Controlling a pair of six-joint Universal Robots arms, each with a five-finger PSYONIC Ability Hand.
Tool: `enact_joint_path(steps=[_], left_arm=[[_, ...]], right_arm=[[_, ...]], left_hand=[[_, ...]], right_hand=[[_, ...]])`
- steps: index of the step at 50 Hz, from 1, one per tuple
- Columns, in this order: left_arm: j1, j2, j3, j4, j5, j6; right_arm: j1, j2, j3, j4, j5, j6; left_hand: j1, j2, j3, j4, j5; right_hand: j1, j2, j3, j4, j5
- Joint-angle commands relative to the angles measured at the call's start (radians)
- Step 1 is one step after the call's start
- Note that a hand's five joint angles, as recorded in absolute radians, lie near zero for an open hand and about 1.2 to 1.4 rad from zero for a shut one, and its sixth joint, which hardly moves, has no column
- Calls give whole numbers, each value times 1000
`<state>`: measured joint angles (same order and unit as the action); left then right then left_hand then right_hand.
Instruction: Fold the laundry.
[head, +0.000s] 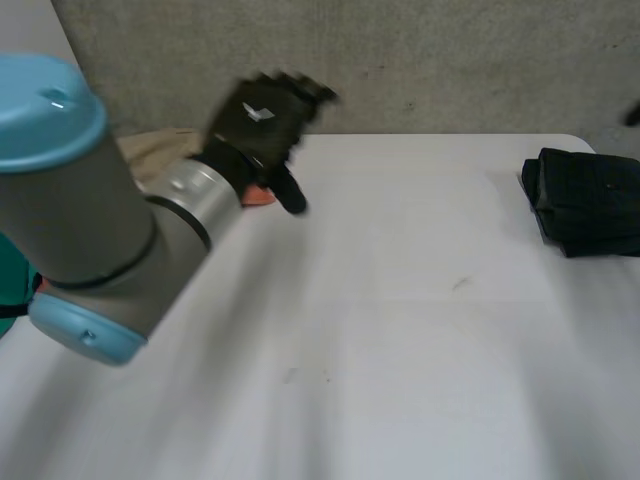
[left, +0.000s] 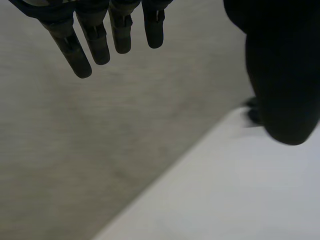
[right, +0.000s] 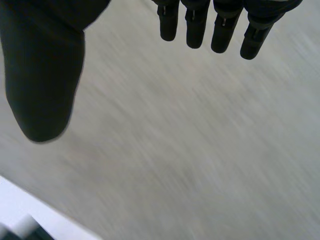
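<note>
My left hand (head: 262, 118) hangs over the table's far left part, fingers straight and spread, holding nothing. Just behind it lies a heap of laundry: a tan cloth (head: 160, 150) and a bit of orange cloth (head: 258, 197) under the wrist. In the left wrist view the left hand's fingers (left: 95, 37) and thumb (left: 282, 75) are straight above the floor and the table's edge (left: 210, 150). A folded dark garment (head: 590, 200) lies at the table's far right. My right hand's fingers (right: 215, 25) and thumb (right: 42, 75) are straight and empty above the floor.
The white table (head: 400, 320) spreads wide between the laundry heap and the folded dark garment. A grey wall (head: 450, 60) runs behind the table. Something teal (head: 15, 285) sits at the left edge beside my left arm.
</note>
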<state>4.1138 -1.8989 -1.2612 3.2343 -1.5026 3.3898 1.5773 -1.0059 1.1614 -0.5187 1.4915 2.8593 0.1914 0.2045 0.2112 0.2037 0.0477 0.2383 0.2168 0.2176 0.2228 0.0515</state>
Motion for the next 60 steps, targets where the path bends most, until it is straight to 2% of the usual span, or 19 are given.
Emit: enact_joint_path(steps=[1, 4, 6, 8, 10, 14, 16, 17, 21, 26, 30, 35, 39, 40, 45, 50, 54, 58, 60], left_arm=[[218, 41, -41, 136, -76, 152], [301, 0, -27, 156, -62, 254], [342, -41, -18, 159, -47, 313], [417, -118, 14, 153, -7, 388], [477, -201, 54, 148, 51, 436], [548, -337, 138, 139, 140, 459], [568, -386, 178, 137, 163, 459], [583, -432, 224, 131, 179, 459], [618, -537, 331, 90, 217, 457], [643, -647, 451, 33, 246, 451], [645, -710, 520, -4, 246, 450], [645, -761, 574, -22, 246, 450], [639, -767, 576, -16, 229, 448], [626, -755, 569, -10, 208, 447], [583, -648, 514, 59, 111, 422], [519, -458, 367, 192, 104, 361], [452, -303, 247, 234, 122, 293], [337, -186, 126, 226, 177, 220], [251, -109, 40, 225, 229, 178]], right_arm=[[165, -216, 397, -163, -403, -14], [193, -261, 457, -53, -473, -20], [207, -261, 462, 20, -478, -32], [222, -258, 457, 159, -476, -81], [227, -238, 452, 292, -471, -174], [228, -185, 454, 451, -439, -370], [230, -174, 458, 483, -413, -432], [231, -171, 466, 488, -372, -469], [234, -165, 481, 477, -297, -474], [227, -165, 509, 442, -287, -471], [227, -165, 534, 405, -281, -471], [224, -165, 554, 381, -278, -471], [222, -165, 558, 371, -275, -471], [222, -165, 558, 370, -275, -471], [222, -166, 557, 368, -275, -469], [221, -172, 552, 367, -272, -454], [214, -183, 537, 367, -252, -379], [211, -221, 509, 359, -202, -269], [194, -241, 498, 339, -175, -222]], left_hand=[[-17, -30, -37, -29, -48], [-17, -30, -37, -29, -48], [-17, -30, -37, -29, -48], [-17, -30, -37, -29, -48], [-17, -30, -37, -29, -48], [-17, -30, -37, -29, -48], [-17, -30, -37, -29, -48], [-17, -30, -37, -29, -48], [-13, -26, -33, -25, -44], [31, 18, 11, 19, 0], [92, 79, 73, 80, 61], [342, 328, 322, 329, 311], [1141, 1128, 1121, 1129, 1110], [1204, 1191, 1184, 1192, 1173], [1205, 1192, 1185, 1193, 1174], [1205, 1192, 1185, 1193, 1174], [1205, 1192, 1185, 1193, 1174], [1205, 1192, 1185, 1193, 1174], [1205, 1192, 1185, 1193, 1174]], right_hand=[[-64, -42, -43, -48, -52], [-64, -42, -43, -48, -52], [-64, -42, -43, -48, -52], [-64, -42, -43, -48, -52], [-64, -42, -43, -48, -52], [-64, -42, -43, -48, -52], [-64, -42, -43, -48, -52], [-64, -42, -43, -48, -52], [-64, -42, -43, -48, -52], [-64, -42, -43, -48, -52], [-64, -42, -43, -48, -52], [-64, -42, -43, -48, -52], [-64, -42, -43, -48, -52], [-64, -42, -43, -48, -52], [-64, -42, -43, -48, -52], [-64, -42, -43, -48, -52], [-64, -42, -43, -48, -52], [-64, -42, -43, -48, -52], [-64, -42, -43, -48, -52]])
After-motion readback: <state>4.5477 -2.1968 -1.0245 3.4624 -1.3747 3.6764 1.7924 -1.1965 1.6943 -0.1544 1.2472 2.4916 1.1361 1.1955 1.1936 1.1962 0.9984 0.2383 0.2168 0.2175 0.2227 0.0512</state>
